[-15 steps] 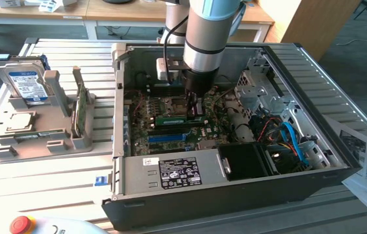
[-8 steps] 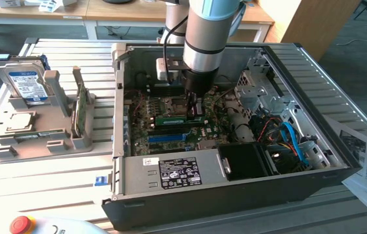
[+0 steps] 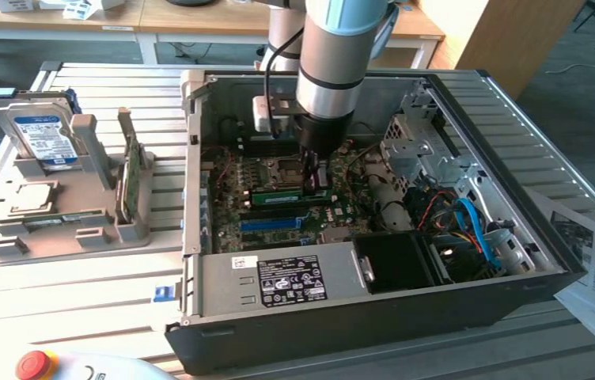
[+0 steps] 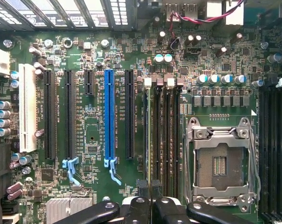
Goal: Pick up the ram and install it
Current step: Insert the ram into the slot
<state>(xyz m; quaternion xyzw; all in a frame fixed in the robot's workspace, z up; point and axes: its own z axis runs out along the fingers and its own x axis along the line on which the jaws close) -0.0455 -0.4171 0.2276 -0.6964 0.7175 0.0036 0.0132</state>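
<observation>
Pincer [image 3: 313,180]: closed on the ram's top edge, arm reaching down into the case [image 3: 382,309].
Ram [image 3: 279,192]: green stick, on edge, low over the motherboard [image 3: 236,218] just beside the socket; seated or not, cannot tell.
Case contents: motherboard, power supply [image 3: 287,281] at the near wall, blue cables [image 3: 477,226] toward the exterior view's right.
Tray [image 3: 54,245]: outside the case, at the exterior view's left; holds a hard drive [image 3: 42,138] and a green card [image 3: 126,178], both upright.
Wrist view adds: fingers [image 4: 143,186] nearly together, socket [image 4: 220,163] open, blue slot [image 4: 109,114], white slot [image 4: 27,107].
Exterior view adds: red button [image 3: 36,364] at the near edge.
</observation>
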